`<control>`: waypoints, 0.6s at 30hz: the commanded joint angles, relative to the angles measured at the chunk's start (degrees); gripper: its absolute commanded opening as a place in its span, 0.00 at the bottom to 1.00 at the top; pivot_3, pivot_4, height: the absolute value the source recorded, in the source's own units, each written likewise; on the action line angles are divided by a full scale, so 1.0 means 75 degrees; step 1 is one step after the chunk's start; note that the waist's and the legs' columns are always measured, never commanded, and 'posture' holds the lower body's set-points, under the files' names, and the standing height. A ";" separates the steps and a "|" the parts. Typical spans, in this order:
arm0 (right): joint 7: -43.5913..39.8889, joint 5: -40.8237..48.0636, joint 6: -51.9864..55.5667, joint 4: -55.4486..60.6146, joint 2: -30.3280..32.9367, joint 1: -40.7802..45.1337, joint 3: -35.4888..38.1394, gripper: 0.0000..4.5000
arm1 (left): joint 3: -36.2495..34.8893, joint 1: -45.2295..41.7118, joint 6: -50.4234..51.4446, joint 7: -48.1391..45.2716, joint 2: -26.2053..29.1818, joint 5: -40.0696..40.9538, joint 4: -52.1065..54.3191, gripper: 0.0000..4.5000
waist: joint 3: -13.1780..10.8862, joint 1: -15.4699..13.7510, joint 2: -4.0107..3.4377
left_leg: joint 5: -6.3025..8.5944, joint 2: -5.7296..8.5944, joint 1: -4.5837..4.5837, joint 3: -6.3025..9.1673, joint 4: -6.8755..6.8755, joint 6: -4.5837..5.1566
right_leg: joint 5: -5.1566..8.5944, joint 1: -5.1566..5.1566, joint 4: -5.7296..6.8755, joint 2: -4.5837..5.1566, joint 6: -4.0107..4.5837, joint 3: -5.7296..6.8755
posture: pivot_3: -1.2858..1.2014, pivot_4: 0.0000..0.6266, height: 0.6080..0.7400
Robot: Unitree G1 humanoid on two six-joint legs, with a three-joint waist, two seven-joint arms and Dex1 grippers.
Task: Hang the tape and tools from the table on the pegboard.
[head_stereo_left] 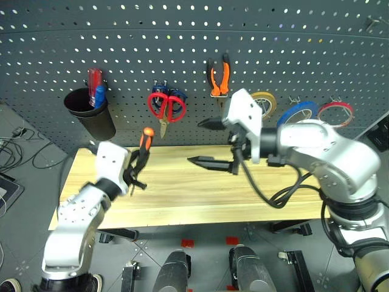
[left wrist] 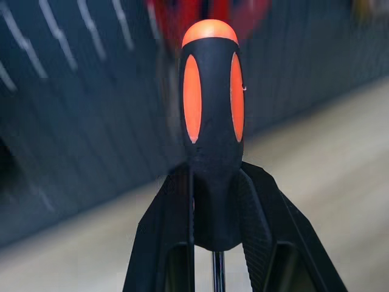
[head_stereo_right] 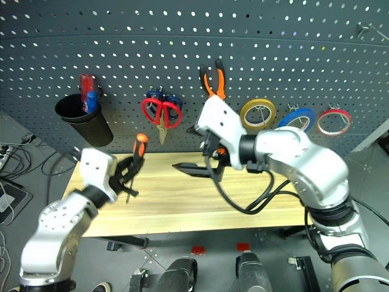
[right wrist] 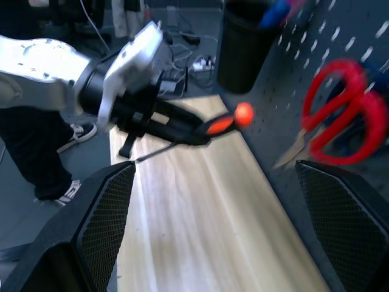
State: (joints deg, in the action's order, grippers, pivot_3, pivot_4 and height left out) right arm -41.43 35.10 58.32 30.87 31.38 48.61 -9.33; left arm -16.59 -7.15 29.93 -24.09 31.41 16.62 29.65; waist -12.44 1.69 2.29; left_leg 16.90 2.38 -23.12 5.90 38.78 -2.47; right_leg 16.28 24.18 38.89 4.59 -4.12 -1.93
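Observation:
My left gripper (head_stereo_left: 141,159) is shut on the slim screwdriver (head_stereo_left: 144,141), holding its black-and-orange handle (left wrist: 211,121) above the left part of the wooden table (head_stereo_left: 182,194). The shaft points down and toward me. My right gripper (head_stereo_left: 196,142) hangs open and empty over the middle of the table, pointing left toward the screwdriver (right wrist: 222,121). On the pegboard (head_stereo_left: 182,36) hang the red-handled scissors (head_stereo_left: 166,106), the orange-and-black pliers (head_stereo_left: 219,76) and the blue tape (head_stereo_right: 297,117), the tape just behind my right arm.
A black cup (head_stereo_left: 91,115) holding red and blue handles hangs at the pegboard's left. A yellow ring (head_stereo_right: 258,114) and a red-and-white ring (head_stereo_left: 335,111) hang beside the blue tape. Cables lie on the floor at the left.

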 commanded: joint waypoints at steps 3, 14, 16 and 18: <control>-0.0197 0.0253 -0.0141 -0.0272 0.0079 0.0301 0.0474 1.00 | -0.1322 -0.1683 0.0340 0.0355 0.0701 0.0640 0.0184 0.14 | 0.0153 0.0014 0.0002 | 0.0001 0.0000 0.0012 -0.0023 -0.0007 0.0001 | 0.0000 -0.0002 -0.0005 -0.0009 0.0000 -0.0019 | 0.52 0.13 1.00; 0.0409 -0.0117 -0.0658 -0.0960 -0.0676 0.0864 0.0397 1.00 | -0.1534 -0.3635 -0.0572 0.0686 0.1002 0.0505 -0.1980 0.14 | 0.0369 0.0028 0.0024 | -0.0001 -0.0004 0.0018 -0.0024 0.0004 -0.0002 | 0.0000 -0.0001 0.0006 -0.0029 0.0000 -0.0030 | 0.51 0.10 1.00; 0.0426 -0.0196 -0.0749 -0.0990 -0.0783 0.0905 0.0289 1.00 | -0.1477 -0.3742 -0.1023 0.0691 0.1056 0.0299 -0.2509 0.14 | 0.0383 0.0044 0.0025 | -0.0001 -0.0005 0.0019 -0.0024 0.0005 -0.0003 | 0.0000 0.0000 0.0008 -0.0028 0.0000 -0.0032 | 0.51 0.10 1.00; 0.0436 -0.0243 -0.0818 -0.1002 -0.0865 0.0936 0.0194 1.00 | -0.1413 -0.3864 -0.1460 0.0691 0.1033 0.0144 -0.3028 0.14 | 0.0405 0.0067 0.0023 | -0.0001 -0.0004 0.0019 -0.0025 0.0005 -0.0003 | 0.0000 0.0001 0.0009 -0.0028 0.0000 -0.0033 | 0.51 0.10 1.00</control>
State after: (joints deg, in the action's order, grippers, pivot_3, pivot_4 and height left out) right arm -38.48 33.82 53.90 22.18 25.20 54.19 -8.18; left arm -26.96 -34.60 22.44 -19.26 38.01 18.79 8.03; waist -9.41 2.20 2.46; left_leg 16.89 2.35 -22.97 5.71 38.82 -2.50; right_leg 16.28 24.21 38.96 4.37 -4.11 -2.18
